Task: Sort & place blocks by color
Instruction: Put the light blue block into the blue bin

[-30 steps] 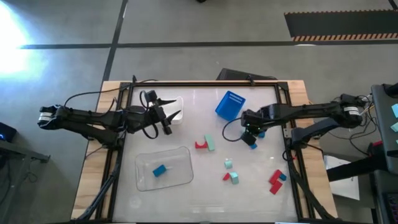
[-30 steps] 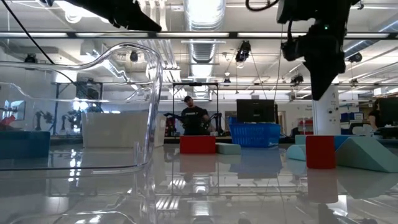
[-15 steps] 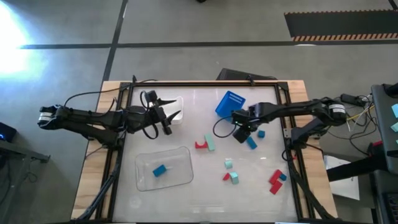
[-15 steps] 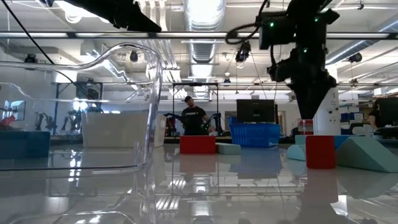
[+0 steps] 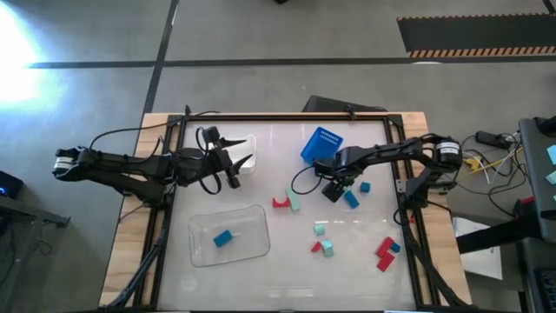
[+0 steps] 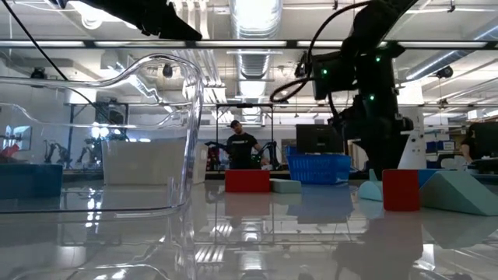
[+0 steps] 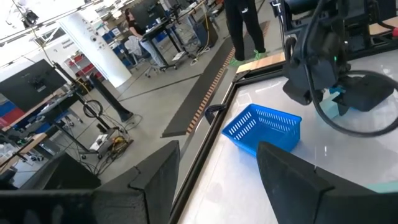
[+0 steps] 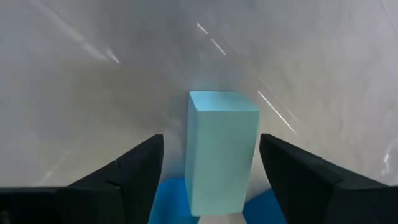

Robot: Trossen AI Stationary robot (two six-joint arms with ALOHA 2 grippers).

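My right gripper (image 5: 336, 188) hangs low over the table near the blue bin (image 5: 321, 146), fingers open and pointing down. In the right wrist view a pale blue-green block (image 8: 222, 149) stands upright on the table between the fingers, clear of both, with blue showing at its foot. Two blue blocks (image 5: 350, 199) (image 5: 365, 186) lie just beside this gripper. More red, mint and blue blocks (image 5: 287, 202) (image 5: 322, 247) (image 5: 385, 252) lie scattered toward the near edge. My left gripper (image 5: 233, 172) waits open and empty beside the white tray (image 5: 246, 149).
A clear tray (image 5: 252, 217) at the near left holds one blue block (image 5: 222, 238). The blue bin lies tilted at the far middle. In the low view a red block (image 6: 401, 189) stands in front of my right gripper (image 6: 373, 159). People stand in the room beyond.
My right gripper has moved a little toward the table's left edge and come down close to the table, and its fingers have opened. The blocks around it have kept their places.
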